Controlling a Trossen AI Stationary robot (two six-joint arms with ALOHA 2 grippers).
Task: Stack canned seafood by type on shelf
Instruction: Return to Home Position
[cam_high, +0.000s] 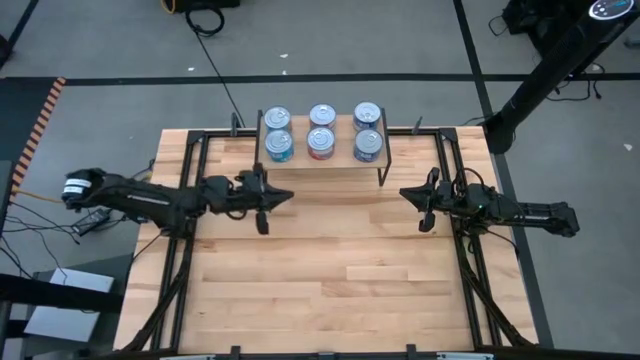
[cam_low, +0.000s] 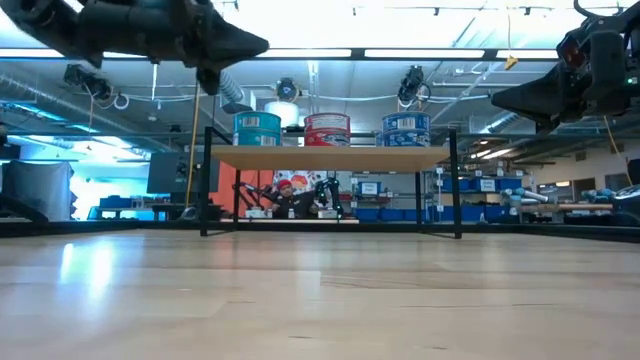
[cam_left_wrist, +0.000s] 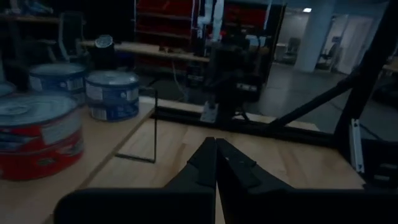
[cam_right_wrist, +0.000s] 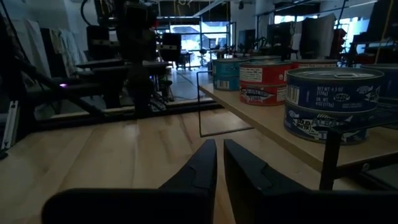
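The shelf (cam_high: 322, 168) stands at the table's far middle on thin black legs. Several tins of canned seafood stand upright on its plank in two rows. The teal-blue tins (cam_high: 278, 146) are on the left, the red ones (cam_high: 321, 143) in the middle and the dark-blue ones (cam_high: 368, 146) on the right. My left gripper (cam_high: 289, 196) hovers shut and level just in front of the shelf's left end, holding nothing. My right gripper (cam_high: 404, 192) hovers level off the shelf's right end. A narrow gap (cam_right_wrist: 220, 158) shows between its fingertips, with nothing in it.
Black metal frame rails (cam_high: 188, 240) (cam_high: 468, 250) run along both sides of the table. Bare wooden tabletop (cam_high: 330, 270) lies between the arms and the near edge. The space under the shelf (cam_low: 330, 200) stands open between its legs.
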